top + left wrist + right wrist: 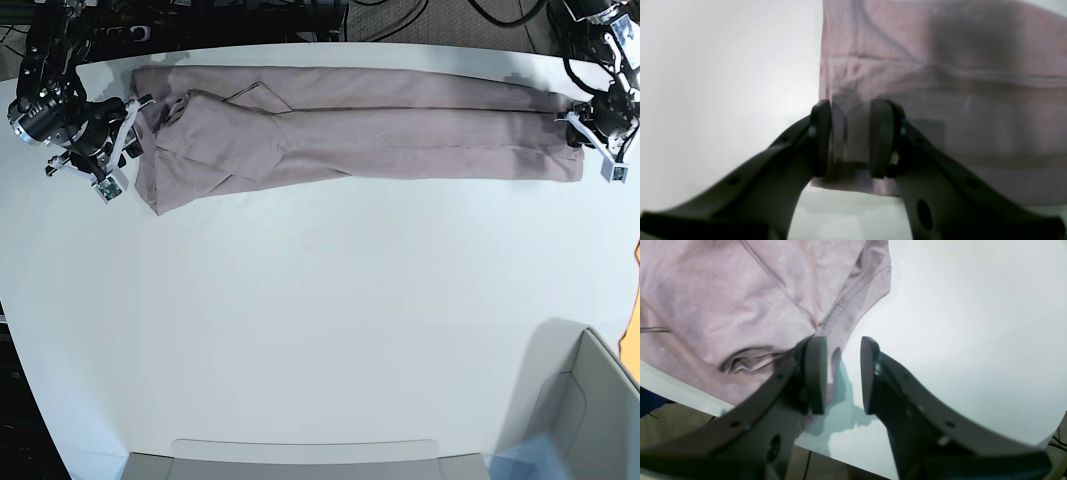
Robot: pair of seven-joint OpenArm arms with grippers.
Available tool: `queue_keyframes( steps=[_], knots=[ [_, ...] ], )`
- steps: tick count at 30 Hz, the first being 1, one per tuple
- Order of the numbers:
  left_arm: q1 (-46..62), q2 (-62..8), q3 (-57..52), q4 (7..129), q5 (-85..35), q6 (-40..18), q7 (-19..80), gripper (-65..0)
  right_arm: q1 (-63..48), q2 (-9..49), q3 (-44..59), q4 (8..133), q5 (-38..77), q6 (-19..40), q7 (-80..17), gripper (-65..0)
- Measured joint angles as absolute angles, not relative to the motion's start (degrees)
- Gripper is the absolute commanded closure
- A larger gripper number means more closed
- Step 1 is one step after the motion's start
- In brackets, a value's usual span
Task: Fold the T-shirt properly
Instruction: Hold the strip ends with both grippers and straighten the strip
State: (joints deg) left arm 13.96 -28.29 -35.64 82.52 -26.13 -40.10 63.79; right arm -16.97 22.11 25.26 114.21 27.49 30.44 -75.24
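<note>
- No brand, label or readable writing can be seen in any view; the cloth is plain.
- The T-shirt point(350, 125) lies on the white table point(320, 320), as a long narrow band across the upper part of the base view, from the upper left nearly to the upper right edge.
- Its color is a dusty pinkish grey, and the cloth looks soft, with many small wrinkles.
- At the left end of the band the cloth is bunched and layered, with a sleeve-like flap lying over it; the right end is flatter and straight.
- In the right wrist view a stitched hem runs diagonally along the edge of the cloth, and a fold opens like a small pocket at the middle left.
- The left gripper point(850, 140) is at the right end of the band in the base view; its two pads stand partly spread with the corner of the cloth between them, and I cannot tell if they really pinch it.
- The right gripper point(841, 373) is at the left end of the band; its pads are apart, one pad at the edge of the cloth, the other over the bare table, and nothing is pinched.
</note>
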Motion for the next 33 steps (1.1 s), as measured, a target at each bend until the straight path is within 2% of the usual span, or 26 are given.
queue_keyframes(
  steps=[12,21,25,27,30,33],
  knots=[
    [13.98,-30.46,-35.62,77.89,-26.15,-40.10,61.21,-18.7,-16.97,22.24,25.26,114.21,27.51,30.41,-75.22,-17.9],
    [13.65,-31.29,-27.97,75.09,-28.12,-39.86,56.64,-18.6,-16.16,22.33,25.21,114.21,27.49,30.44,-75.24,-17.8],
    [14.66,-31.75,-25.76,74.96,-33.10,-39.11,56.07,-17.9,-16.16,22.35,25.21,114.21,27.46,30.44,-75.24,-17.8],
    [15.27,-31.77,-24.36,74.96,-34.68,-39.46,55.22,-13.3,-16.16,22.35,25.21,114.21,27.51,30.44,-75.24,-17.8],
    [15.35,-31.77,-23.35,74.32,-35.22,-39.88,54.96,0.0,-16.16,22.35,25.21,114.21,27.49,30.44,-75.24,-17.8],
    [15.05,-32.23,-24.16,69.89,-37.60,-41.01,54.61,0.0,-15.84,22.35,25.21,114.24,27.49,30.44,-75.31,-17.8]
  ],
)
